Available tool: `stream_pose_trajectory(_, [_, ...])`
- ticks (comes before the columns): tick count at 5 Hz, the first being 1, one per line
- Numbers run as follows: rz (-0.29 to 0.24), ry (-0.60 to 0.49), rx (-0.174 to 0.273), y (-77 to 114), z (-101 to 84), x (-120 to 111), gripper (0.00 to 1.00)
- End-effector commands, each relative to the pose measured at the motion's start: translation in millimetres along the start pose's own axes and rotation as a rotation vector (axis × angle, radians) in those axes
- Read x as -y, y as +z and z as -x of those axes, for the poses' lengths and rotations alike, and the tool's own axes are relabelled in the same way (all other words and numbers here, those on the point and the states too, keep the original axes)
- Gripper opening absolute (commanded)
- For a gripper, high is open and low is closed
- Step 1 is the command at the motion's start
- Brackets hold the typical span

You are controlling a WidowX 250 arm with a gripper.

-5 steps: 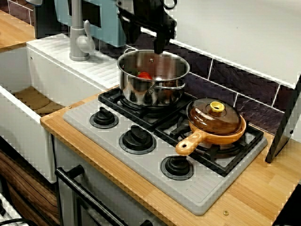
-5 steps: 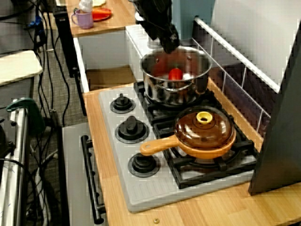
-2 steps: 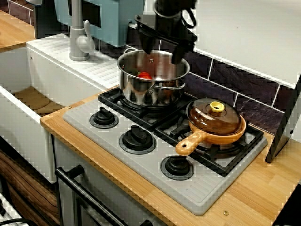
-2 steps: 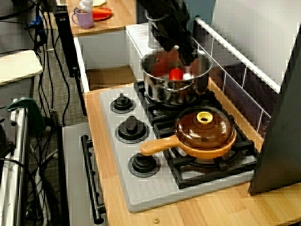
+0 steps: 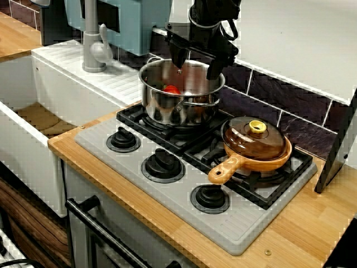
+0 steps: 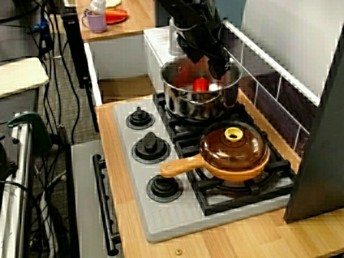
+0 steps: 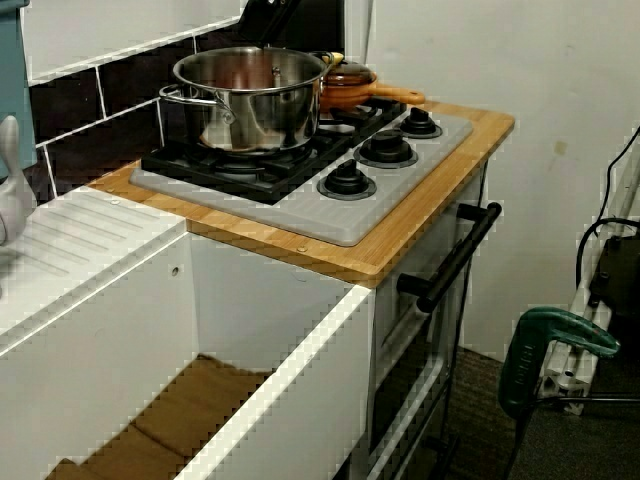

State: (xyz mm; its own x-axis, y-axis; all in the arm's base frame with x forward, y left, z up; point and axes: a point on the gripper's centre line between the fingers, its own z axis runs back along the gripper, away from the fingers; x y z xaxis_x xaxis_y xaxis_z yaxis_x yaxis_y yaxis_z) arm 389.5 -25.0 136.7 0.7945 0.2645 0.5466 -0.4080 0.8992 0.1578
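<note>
From where I stand by the counter, the grey tap (image 5: 93, 47) is at the far left over the white sink (image 5: 28, 151). Next comes the hob (image 5: 167, 190) with its black knobs (image 5: 163, 164). The steel pot (image 5: 178, 106) sits on the back-left burner. A small red piece (image 5: 172, 89) lies on its floor, toward the left in the view from the front. The view from the hob's end puts it (image 6: 200, 84) nearer the middle of the floor. The gripper (image 5: 196, 66) hangs just above the pot's far rim, its fingers spread wide with nothing between them. The red piece lies below the gripper, a little to the left and nearer me, well apart from the fingertips. It looks roundish, and I can't make out a long axis or which way it points. Further right, on the next burner, sits the lidded brown pan (image 5: 256, 146), its handle slanting toward the front-left.
</note>
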Motion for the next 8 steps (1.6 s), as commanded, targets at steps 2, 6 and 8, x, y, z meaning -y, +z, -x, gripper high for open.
stream_pose_trajectory(2, [-0.01, 0.061, -0.002, 28.5, 5.9, -15.2, 1.0])
stream_pose_trajectory(6, [-0.216, 0.341, -0.056, 17.6, 18.1, -20.1, 1.0])
stream_pose_trajectory(8, [-0.169, 0.386, -0.058, 13.5, 5.2, -20.8, 1.0])
